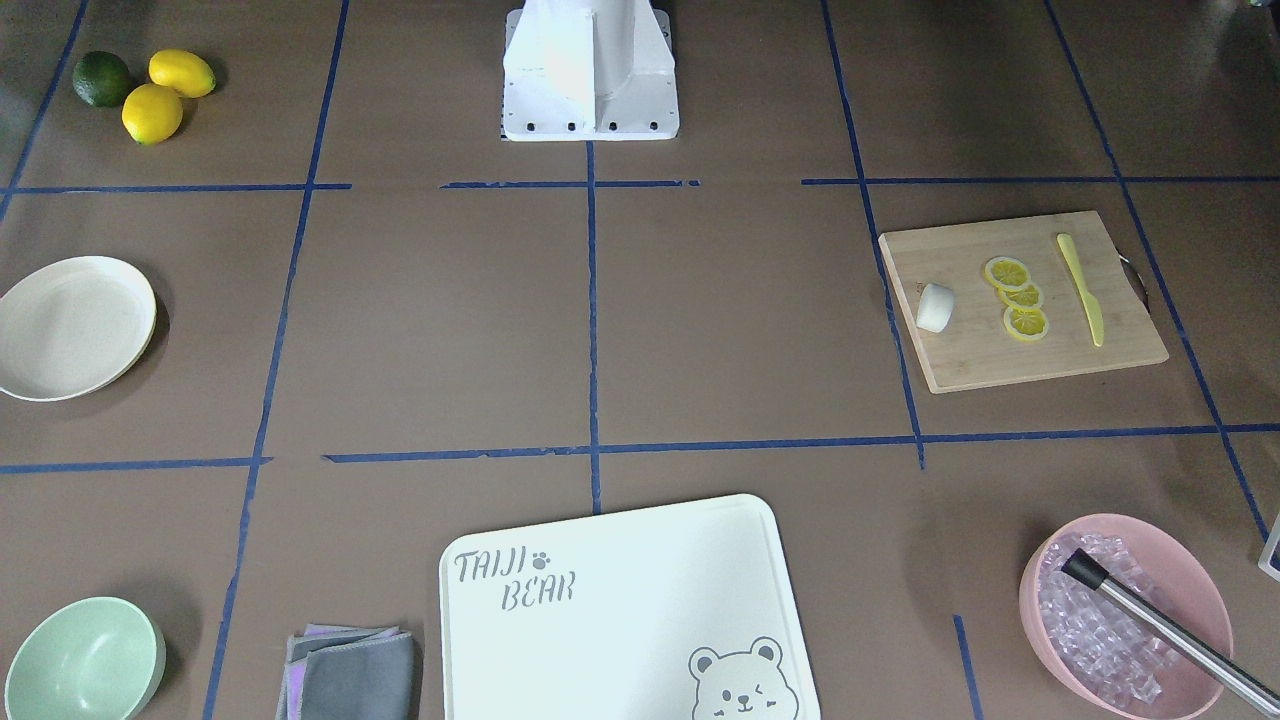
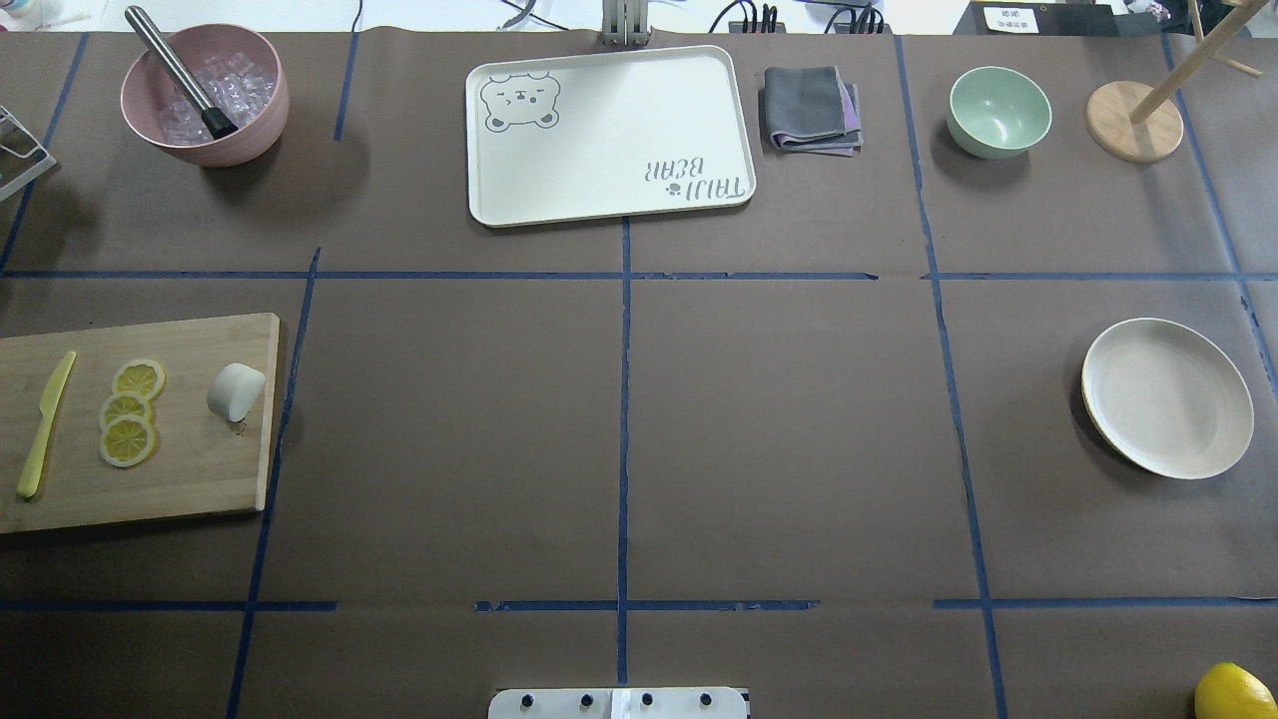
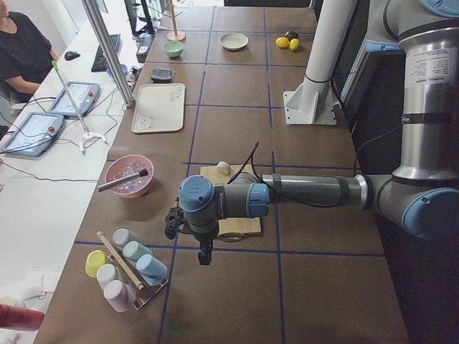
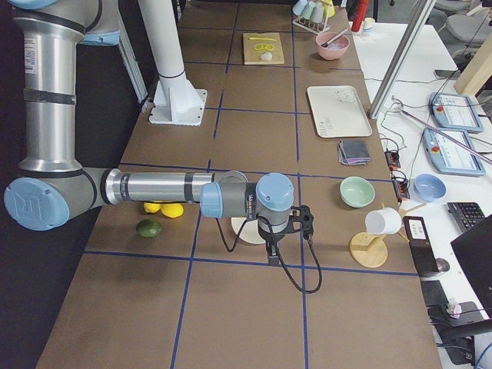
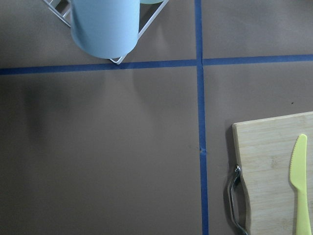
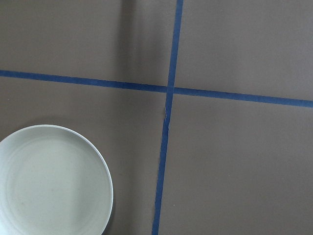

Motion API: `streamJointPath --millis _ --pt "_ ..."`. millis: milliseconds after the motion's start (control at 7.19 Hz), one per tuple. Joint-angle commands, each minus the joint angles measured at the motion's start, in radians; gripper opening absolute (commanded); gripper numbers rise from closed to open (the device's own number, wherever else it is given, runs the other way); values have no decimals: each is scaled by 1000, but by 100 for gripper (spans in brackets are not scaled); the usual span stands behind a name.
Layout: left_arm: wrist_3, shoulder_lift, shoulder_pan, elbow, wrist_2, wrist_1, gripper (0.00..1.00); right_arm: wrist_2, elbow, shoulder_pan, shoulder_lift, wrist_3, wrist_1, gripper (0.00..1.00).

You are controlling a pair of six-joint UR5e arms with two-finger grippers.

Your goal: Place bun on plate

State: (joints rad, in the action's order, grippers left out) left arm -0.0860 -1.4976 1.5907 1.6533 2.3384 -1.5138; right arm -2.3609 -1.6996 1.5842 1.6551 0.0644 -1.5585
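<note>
The bun [image 2: 236,390] lies on the wooden cutting board [image 2: 200,469] at the table's left end, beside three lemon slices [image 2: 128,409]; it also shows as the bun [image 1: 934,306]. The plate [image 2: 1166,397] sits bare at the right end, and its rim shows in the right wrist view as the plate [image 6: 49,181]. My left gripper [image 3: 205,256] hangs past the board's outer end, near the cup rack, well away from the bun [image 3: 224,168]. My right gripper [image 4: 272,260] hangs just beyond the plate [image 4: 244,231]. I cannot tell whether either gripper is open or shut.
A yellow knife [image 2: 45,424] lies on the board. Along the far side stand a pink bowl of ice [image 2: 205,95], a bear-print board [image 2: 609,135], a folded cloth [image 2: 811,110], a green bowl [image 2: 998,110] and a wooden stand [image 2: 1133,120]. Lemons and a lime [image 1: 150,85] lie near the plate. A cup rack [image 3: 129,269] is at the left end.
</note>
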Motion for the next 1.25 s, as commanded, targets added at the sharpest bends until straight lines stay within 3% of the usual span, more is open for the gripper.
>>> streamJointPath --millis 0,1113 --pt "2 2 0 -1 1 0 100 -6 0 0 3 -5 0 100" --pt "-1 2 0 -1 4 -13 100 -6 -6 -4 -3 -2 3 100"
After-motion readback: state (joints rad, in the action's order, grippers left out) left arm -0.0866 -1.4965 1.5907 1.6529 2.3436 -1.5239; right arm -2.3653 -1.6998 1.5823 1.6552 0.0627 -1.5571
